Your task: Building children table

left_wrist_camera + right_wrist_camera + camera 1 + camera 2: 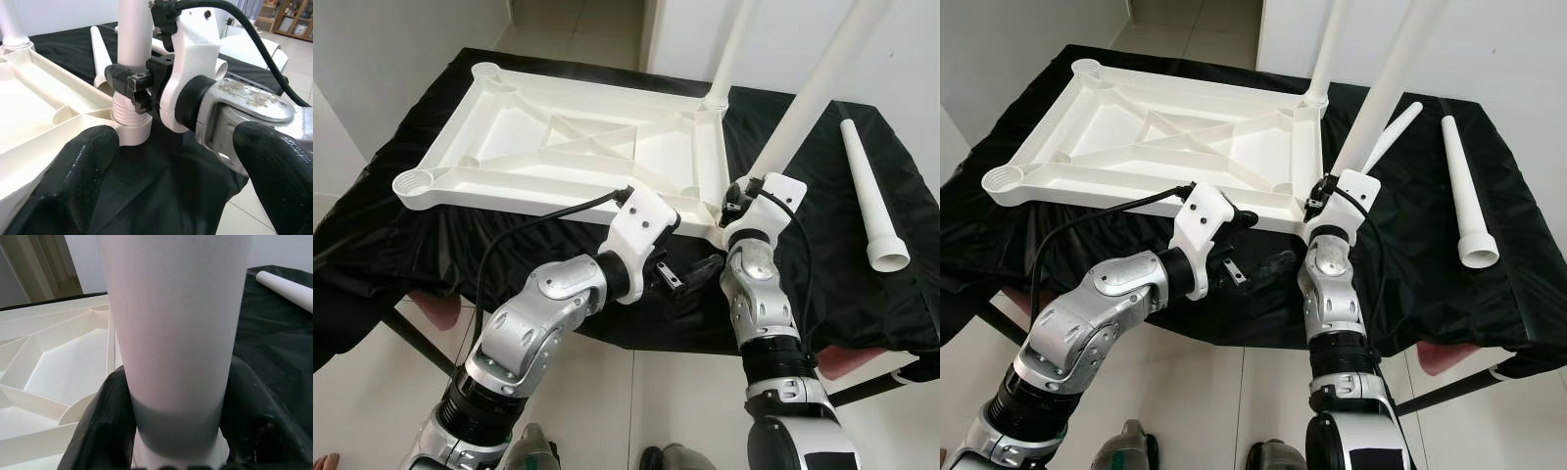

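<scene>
A white plastic table top (460,192) lies upside down on a black cloth. One white leg (734,49) stands in its far right corner. A second leg (793,117) stands tilted in the near right corner socket (131,132). My right gripper (734,211) is shut on this leg just above its threaded base, and the black fingers (105,426) hug both sides. My left gripper (688,272) hovers open just in front of that corner, near the table's front edge, with nothing between its fingers (73,186).
Two loose white legs (1464,196) (1393,129) lie on the cloth to the right. The two left corner sockets (416,181) (489,70) stand bare. Pink seats (440,308) sit under the cloth table. White walls close the back.
</scene>
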{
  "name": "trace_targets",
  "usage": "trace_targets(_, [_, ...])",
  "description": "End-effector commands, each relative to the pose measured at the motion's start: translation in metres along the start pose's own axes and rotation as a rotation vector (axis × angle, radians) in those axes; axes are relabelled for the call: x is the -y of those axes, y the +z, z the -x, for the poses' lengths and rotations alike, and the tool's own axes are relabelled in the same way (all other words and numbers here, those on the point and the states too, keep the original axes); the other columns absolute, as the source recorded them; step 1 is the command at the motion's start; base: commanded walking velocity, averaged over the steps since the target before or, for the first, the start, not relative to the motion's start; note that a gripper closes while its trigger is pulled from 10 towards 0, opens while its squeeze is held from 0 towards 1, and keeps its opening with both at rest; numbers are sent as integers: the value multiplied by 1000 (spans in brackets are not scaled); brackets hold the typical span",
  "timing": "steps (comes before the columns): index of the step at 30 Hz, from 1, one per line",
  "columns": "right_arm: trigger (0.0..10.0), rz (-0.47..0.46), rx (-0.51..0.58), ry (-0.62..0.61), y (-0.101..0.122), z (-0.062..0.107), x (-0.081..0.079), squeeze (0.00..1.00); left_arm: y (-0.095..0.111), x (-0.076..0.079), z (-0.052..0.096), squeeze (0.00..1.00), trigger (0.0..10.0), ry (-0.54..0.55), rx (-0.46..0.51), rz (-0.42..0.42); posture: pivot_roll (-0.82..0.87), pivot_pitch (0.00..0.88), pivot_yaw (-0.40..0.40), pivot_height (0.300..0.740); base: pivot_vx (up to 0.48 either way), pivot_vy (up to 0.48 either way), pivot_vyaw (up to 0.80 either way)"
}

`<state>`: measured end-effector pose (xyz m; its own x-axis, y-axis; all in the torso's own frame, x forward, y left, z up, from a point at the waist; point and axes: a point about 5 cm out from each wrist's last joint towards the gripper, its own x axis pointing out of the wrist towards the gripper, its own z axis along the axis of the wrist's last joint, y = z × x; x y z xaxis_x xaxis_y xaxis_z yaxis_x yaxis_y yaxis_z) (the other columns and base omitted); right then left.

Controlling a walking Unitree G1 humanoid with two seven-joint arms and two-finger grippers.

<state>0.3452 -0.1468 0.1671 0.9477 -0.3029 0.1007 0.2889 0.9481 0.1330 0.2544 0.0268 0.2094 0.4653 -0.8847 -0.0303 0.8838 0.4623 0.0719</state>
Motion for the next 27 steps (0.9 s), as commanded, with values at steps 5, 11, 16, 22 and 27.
trace_targets(5, [10000,-4,-59,-27,-9,7,3,20,3,2,-2,0,10000,-11,12,-3,66,45,-51,740,0,0,0])
trace_targets(11, [10000,-13,-57,44,-8,10,1,1000,3,0,-2,0,10000,-6,13,-4,58,46,-51,740,0,0,0])
trace_targets(16, [10000,-67,-65,141,-8,11,-2,1000,3,0,-3,0,10000,-6,16,-6,56,44,-54,740,0,0,0])
trace_targets(22, [10000,-107,-60,267,-5,12,-4,502,4,0,-4,0,10000,-5,19,-7,55,41,-57,740,0,0,0])
trace_targets(27, [10000,-62,-67,410,-4,-1,11,0,5,-2,-5,0,10000,-1,23,-11,53,33,-58,740,0,0,0])
